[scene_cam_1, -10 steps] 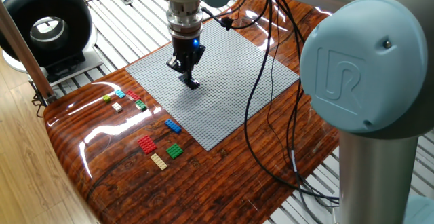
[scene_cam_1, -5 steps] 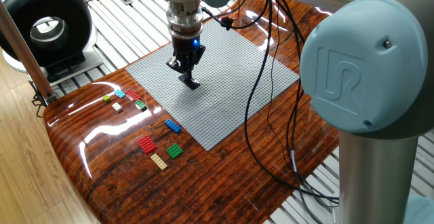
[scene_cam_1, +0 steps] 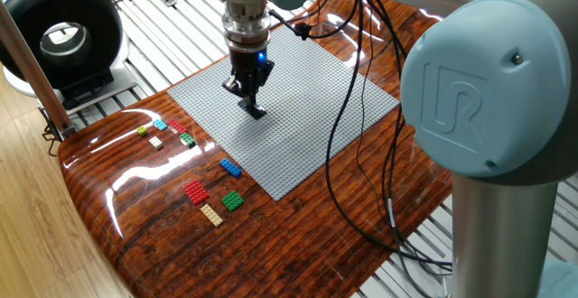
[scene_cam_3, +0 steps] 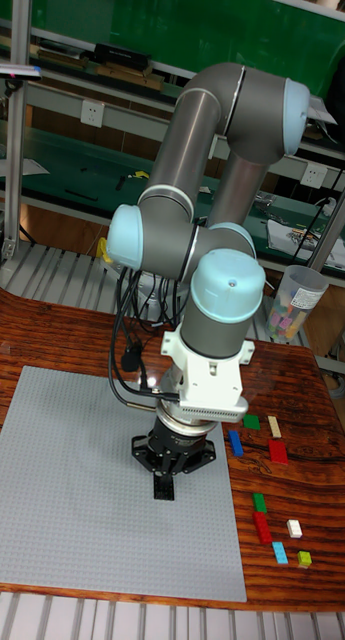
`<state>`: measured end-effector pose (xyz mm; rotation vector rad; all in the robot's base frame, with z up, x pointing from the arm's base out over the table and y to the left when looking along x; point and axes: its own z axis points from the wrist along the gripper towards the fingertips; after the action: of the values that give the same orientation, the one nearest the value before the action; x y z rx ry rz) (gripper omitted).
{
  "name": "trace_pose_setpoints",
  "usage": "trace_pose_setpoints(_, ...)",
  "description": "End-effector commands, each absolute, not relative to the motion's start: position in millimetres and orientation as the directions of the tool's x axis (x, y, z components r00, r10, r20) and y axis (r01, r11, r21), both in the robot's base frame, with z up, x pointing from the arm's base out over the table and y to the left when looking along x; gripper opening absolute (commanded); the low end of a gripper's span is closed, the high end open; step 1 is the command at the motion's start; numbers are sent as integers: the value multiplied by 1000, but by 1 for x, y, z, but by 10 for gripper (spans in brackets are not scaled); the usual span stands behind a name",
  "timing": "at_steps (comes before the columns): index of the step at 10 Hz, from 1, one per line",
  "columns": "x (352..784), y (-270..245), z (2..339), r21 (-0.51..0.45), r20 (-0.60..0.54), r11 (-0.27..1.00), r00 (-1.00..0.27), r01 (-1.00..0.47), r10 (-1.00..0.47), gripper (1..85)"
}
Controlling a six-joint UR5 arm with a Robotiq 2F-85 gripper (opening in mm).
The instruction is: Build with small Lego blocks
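My gripper points straight down at the grey baseplate, its tips right at the studs near the plate's middle; the fingers are closed, but I cannot tell whether anything sits between them. The small Lego blocks lie on the table beyond the baseplate's edge. A blue block is just beside that edge, with red, green and tan ones near it. A smaller cluster sits toward the table's corner.
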<state>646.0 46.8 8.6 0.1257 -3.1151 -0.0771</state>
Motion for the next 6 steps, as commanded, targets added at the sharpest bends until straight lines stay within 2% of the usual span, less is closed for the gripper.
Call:
trace_pose_setpoints(1,650,48,5,57,13,995,-996,-85,-86,10)
trace_pose_setpoints(6,657,50,10,55,17,994,-995,-97,-98,10)
